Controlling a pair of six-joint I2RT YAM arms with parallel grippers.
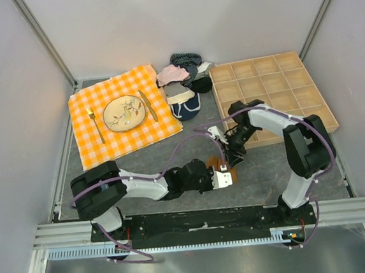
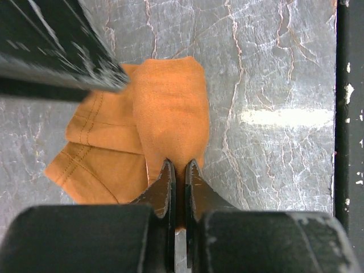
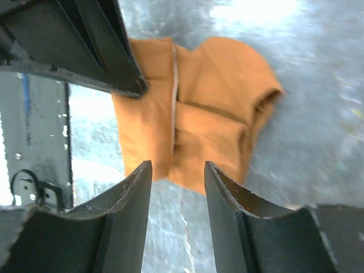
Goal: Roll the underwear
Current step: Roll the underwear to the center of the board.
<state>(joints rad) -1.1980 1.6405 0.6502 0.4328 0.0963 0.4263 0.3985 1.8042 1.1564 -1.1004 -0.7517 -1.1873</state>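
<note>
The rust-brown underwear [image 2: 170, 108] lies folded on the grey marbled table, small in the top view [image 1: 214, 164] between both grippers. My left gripper [image 2: 178, 166] is shut on its near edge, with fabric pinched between the jaws; in the top view it sits at the garment's near side. My right gripper [image 3: 177, 168] is open and empty, hovering just above the garment [image 3: 199, 114], whose pale seam shows; in the top view it is just behind the cloth [image 1: 232, 154]. Each wrist view shows the other gripper as a dark shape at the upper left.
An orange checked cloth [image 1: 149, 123] with a plate [image 1: 124, 113], fork and knife lies at the back left. A pile of other garments [image 1: 182, 79] sits at the back centre. A wooden compartment tray [image 1: 274, 90] stands at the back right, close to the right arm.
</note>
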